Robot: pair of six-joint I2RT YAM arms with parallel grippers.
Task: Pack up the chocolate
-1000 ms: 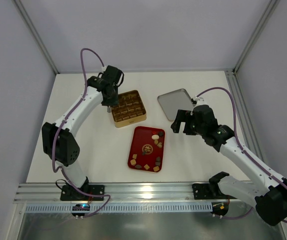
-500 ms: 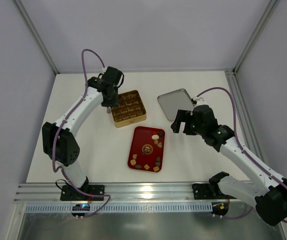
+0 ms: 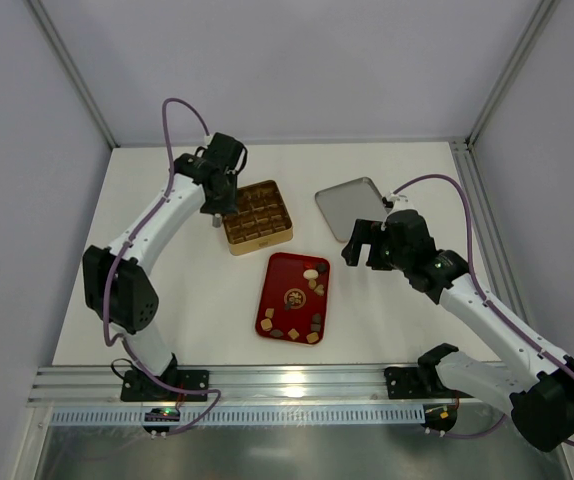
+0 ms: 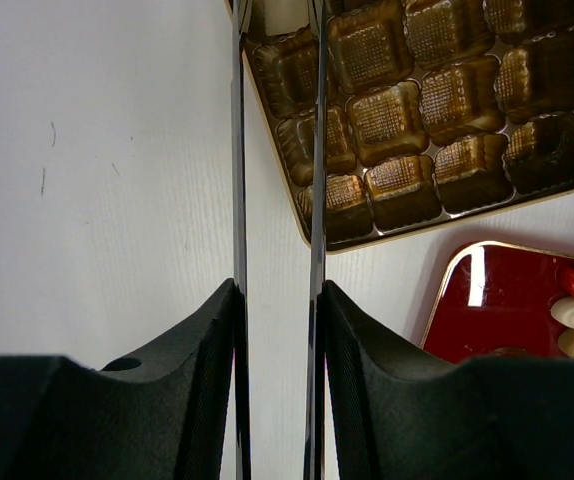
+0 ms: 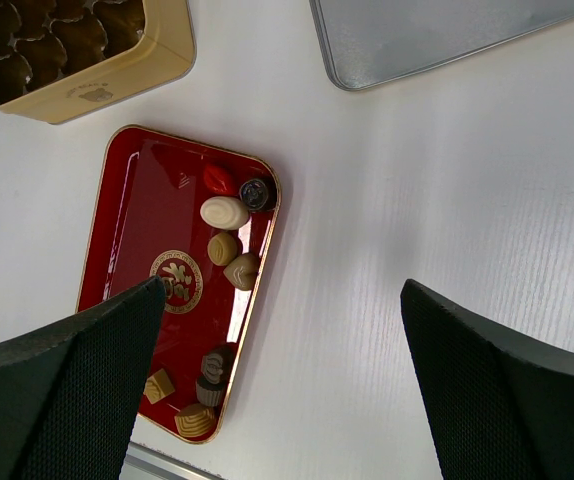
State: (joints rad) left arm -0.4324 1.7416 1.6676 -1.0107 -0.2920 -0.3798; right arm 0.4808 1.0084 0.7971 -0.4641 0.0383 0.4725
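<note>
Left arm (image 3: 162,220) reaches over the left edge of the gold box (image 5: 117,85), with the left jaws pointing down at a cell there. In the wrist view the two blades stand a narrow slot apart. A pale patch (image 4: 277,15) sits between the tips at the very top of the frame (possibly a cream piece), but it is cropped there. It's not clamped.

Right jaws are spread wide, hovering over bare desk (image 5: 417,200) just right of the red tray (image 5: 137,230) and near the silver lid (image 5: 447,35).

Chocolate (image 5: 225,212) is on the tray. One cluster is by the right rim toward the far end, and more pieces lie along the near end.
</note>
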